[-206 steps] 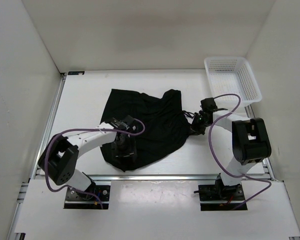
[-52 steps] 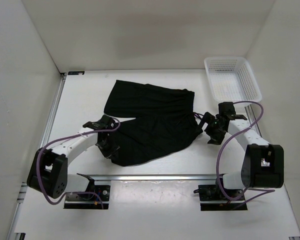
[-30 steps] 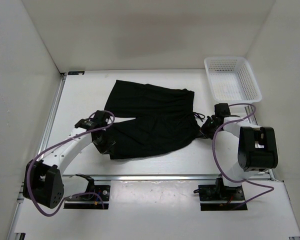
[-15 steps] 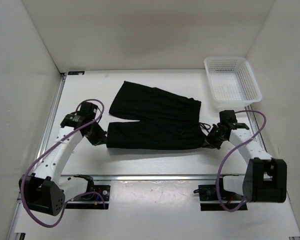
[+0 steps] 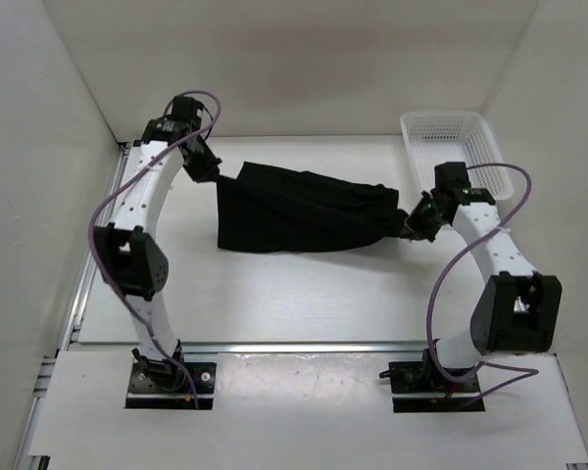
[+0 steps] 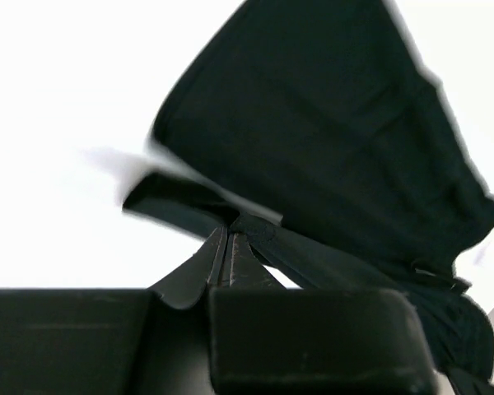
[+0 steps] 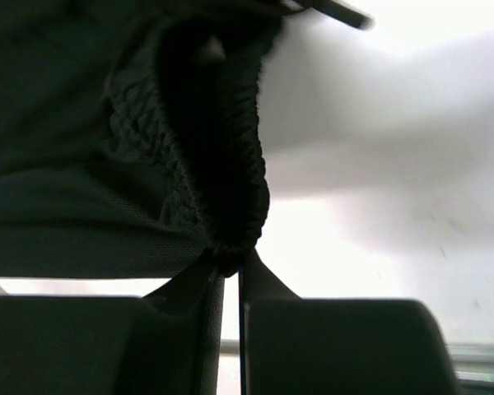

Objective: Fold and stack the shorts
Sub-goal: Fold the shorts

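The near part of the black shorts [image 5: 299, 211] hangs stretched between my two grippers above the table, sagging in the middle. High at the back left, my left gripper [image 5: 214, 173] is shut on a leg hem of the shorts [image 6: 329, 140], the cloth pinched at its fingertips [image 6: 229, 234]. My right gripper [image 5: 408, 224] is shut on the gathered waistband [image 7: 222, 164] at the right end; the band bunches just above its fingertips [image 7: 232, 265].
A white mesh basket [image 5: 455, 155] stands at the back right corner, just behind the right arm. White walls close in the table [image 5: 304, 294] on the left, back and right. A metal rail [image 5: 304, 345] runs along the near edge.
Both arms have lifted the near part of the shorts off the table and carried it toward the back. The left arm rose far up and back; that part now hangs taut instead of lying flat.
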Action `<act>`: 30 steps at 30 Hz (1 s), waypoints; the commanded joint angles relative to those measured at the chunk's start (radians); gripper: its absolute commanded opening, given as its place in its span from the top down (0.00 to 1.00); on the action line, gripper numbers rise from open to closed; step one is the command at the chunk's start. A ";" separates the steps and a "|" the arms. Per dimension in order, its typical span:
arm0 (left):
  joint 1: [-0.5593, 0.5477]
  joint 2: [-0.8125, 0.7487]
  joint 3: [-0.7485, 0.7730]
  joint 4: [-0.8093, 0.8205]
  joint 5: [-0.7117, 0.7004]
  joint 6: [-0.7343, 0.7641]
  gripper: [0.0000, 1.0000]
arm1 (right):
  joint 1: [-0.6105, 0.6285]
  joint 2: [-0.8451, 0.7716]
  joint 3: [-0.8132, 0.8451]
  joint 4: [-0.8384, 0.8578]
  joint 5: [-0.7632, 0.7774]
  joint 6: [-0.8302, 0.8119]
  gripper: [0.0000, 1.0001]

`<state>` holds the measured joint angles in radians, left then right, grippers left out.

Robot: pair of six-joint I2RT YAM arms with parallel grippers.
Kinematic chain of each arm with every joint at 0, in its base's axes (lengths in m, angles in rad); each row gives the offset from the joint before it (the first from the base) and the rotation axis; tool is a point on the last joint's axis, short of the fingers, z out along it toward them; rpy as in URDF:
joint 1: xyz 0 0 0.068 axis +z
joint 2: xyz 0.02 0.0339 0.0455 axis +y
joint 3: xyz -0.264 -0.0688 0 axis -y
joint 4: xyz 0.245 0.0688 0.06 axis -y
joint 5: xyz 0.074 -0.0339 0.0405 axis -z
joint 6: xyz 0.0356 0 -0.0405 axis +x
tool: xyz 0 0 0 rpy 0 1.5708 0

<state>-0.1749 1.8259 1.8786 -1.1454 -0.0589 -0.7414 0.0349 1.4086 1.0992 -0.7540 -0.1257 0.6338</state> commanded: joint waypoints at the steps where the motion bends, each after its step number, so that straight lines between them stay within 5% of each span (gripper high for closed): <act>1: 0.067 0.139 0.245 -0.029 -0.084 0.070 0.90 | -0.007 0.097 0.155 -0.004 0.101 0.000 1.00; 5: 0.100 0.412 0.657 -0.063 -0.018 0.106 0.90 | -0.007 0.316 0.356 -0.004 0.113 0.020 1.00; 9: 0.141 0.579 0.749 0.149 0.150 0.103 0.90 | 0.002 0.512 0.598 0.034 0.103 0.069 0.95; 10: 0.152 0.631 0.749 0.192 0.172 0.103 0.80 | 0.013 0.548 0.699 0.053 0.086 0.069 0.79; 11: 0.152 0.669 0.784 0.208 0.183 0.091 0.57 | 0.023 0.617 0.753 0.071 0.057 0.069 0.59; 12: 0.152 0.708 0.877 0.208 0.212 0.091 0.34 | 0.023 0.645 0.805 0.071 0.057 0.069 0.27; 13: 0.152 0.751 0.904 0.208 0.231 0.091 0.07 | 0.039 0.662 0.844 0.058 0.057 0.069 0.14; 15: 0.161 0.736 0.874 0.220 0.231 0.117 0.00 | 0.077 0.662 0.869 0.058 0.092 0.032 0.00; 20: 0.161 0.515 0.671 0.220 0.166 0.211 0.00 | 0.123 0.526 0.608 0.110 0.166 0.003 0.00; 24: 0.161 0.357 0.411 0.193 0.166 0.258 0.01 | 0.132 0.420 0.374 0.151 0.143 0.030 0.16; 26: 0.152 0.313 0.254 0.168 0.186 0.269 0.17 | 0.120 0.368 0.289 0.179 0.083 0.050 0.18; 30: 0.109 0.251 0.036 0.157 0.218 0.269 0.15 | 0.085 0.337 0.169 0.245 -0.024 0.079 0.13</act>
<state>-0.0330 2.0911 2.0228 -0.9642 0.1257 -0.5003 0.1436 1.7817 1.3014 -0.5961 -0.0681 0.6872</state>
